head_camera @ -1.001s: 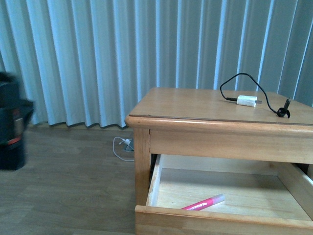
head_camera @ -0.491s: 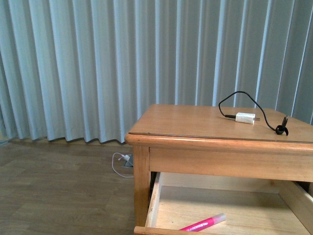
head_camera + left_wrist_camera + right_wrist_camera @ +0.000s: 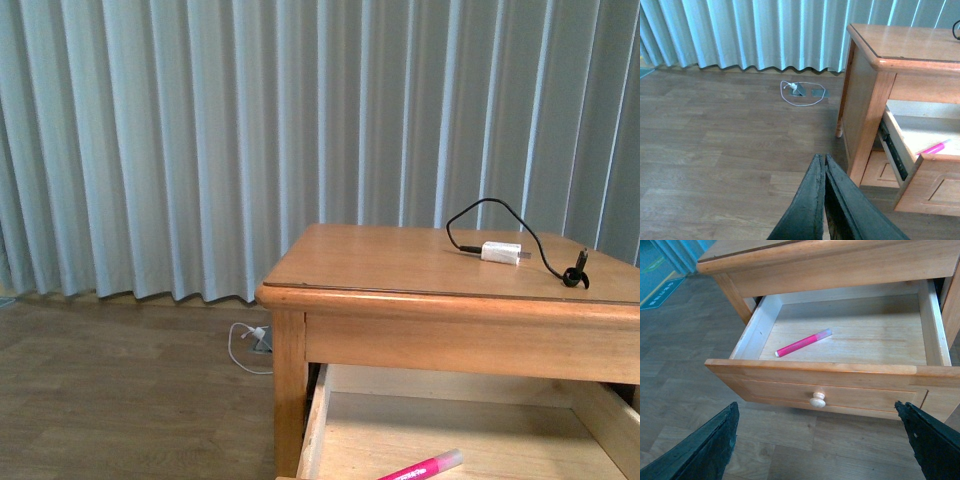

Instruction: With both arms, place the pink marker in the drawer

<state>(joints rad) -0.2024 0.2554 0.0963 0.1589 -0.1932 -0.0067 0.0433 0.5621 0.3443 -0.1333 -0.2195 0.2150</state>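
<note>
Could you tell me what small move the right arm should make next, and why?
Probably ease the right gripper forward to the knob and begin pushing the drawer shut. The pink marker already lies flat inside, free of both grippers. The right gripper is open with the knob roughly centred between its fingers; the left gripper is shut, off beside the cabinet.

left black two-finger gripper [image 3: 824, 156]: fingers [image 3: 812, 200] pressed flat together, tips touching, pointing forward and down | right black two-finger gripper [image 3: 816, 410]: fingers [image 3: 710, 450] spread wide apart, holding nothing
</note>
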